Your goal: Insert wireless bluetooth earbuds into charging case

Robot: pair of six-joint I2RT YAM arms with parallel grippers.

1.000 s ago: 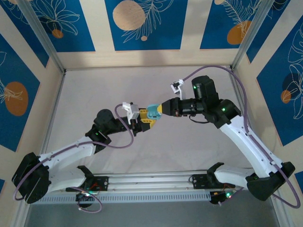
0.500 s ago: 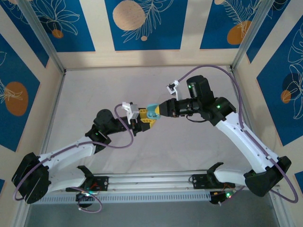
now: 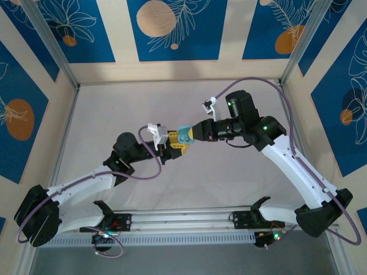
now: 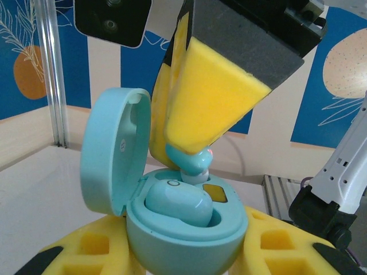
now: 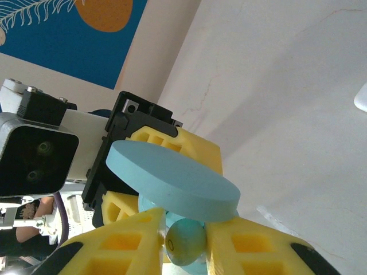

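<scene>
My left gripper point(image 3: 176, 145) is shut on the base of a cyan charging case point(image 3: 184, 136), held above the table with its lid open. In the left wrist view the case point(image 4: 186, 238) sits between the yellow fingers point(image 4: 80, 252), lid point(image 4: 112, 152) swung up to the left. One cyan earbud point(image 4: 178, 203) lies seated in its well. A second cyan earbud point(image 4: 192, 161) is pinched in my right gripper point(image 3: 191, 135), its tip at the rear well. In the right wrist view that earbud point(image 5: 185, 242) sits between the yellow fingers point(image 5: 114, 246), just under the lid point(image 5: 172, 179).
The pale table point(image 3: 172, 97) is walled by blue patterned panels and metal posts point(image 3: 54, 54). An aluminium rail point(image 3: 183, 220) runs along the near edge between the arm bases. A small white object point(image 5: 362, 97) lies on the table at the right wrist view's edge.
The right arm swung slightly left and its wrist dipped, bringing the earbud closer over the case. The left arm and the case stayed still.
</scene>
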